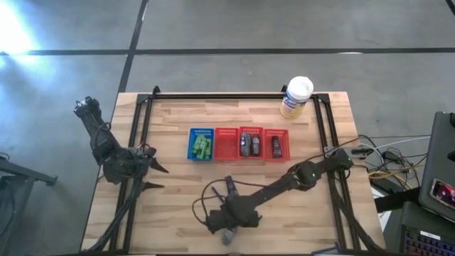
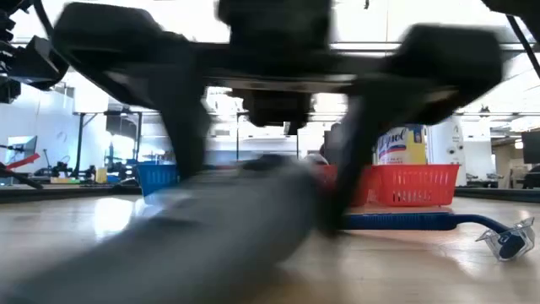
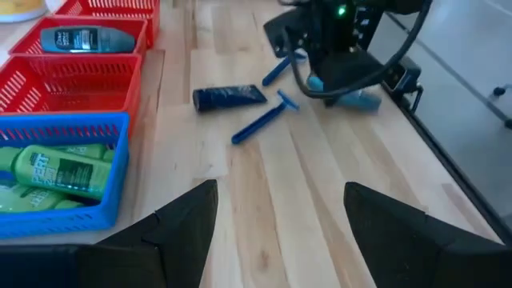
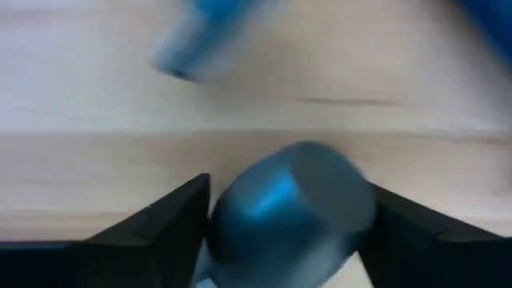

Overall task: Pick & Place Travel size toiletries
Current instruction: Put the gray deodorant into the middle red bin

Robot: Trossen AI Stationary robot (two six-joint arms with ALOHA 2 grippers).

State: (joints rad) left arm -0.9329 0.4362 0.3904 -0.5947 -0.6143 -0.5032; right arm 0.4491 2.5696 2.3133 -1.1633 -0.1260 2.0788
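1. The right gripper [image 1: 226, 229] sits at the lower centre of the high view, down at the wooden table [image 1: 170, 121]. In the right wrist view its fingers [image 4: 160, 224] stand on either side of a grey-blue bottle [image 4: 292, 204], closing on it from both sides.
2. The same bottle shows in the high view as a small grey item [image 1: 229, 237] just below the gripper, near the table's lower edge.
3. Loose items lie close by: a dark blue tube [image 3: 230, 97] and a blue razor [image 3: 264, 124] at upper centre of the left wrist view, a second razor [image 3: 282, 67] above them, near the right arm's dark body there.
4. In the low view a blue razor [image 2: 439, 222] lies flat at lower right, with the red baskets [image 2: 413, 186] behind it.
5. A row of four baskets crosses the middle of the high view: a blue basket [image 1: 201, 144] holding green bottles [image 1: 202, 148], then three red ones; the two rightmost hold dark bottles [image 1: 249, 144].
6. A white-lidded canister [image 1: 296, 97] stands at the upper right of the table.
7. The left gripper [image 1: 158, 178] waits at the left of the high view, above the table, its fingers spread apart and empty.
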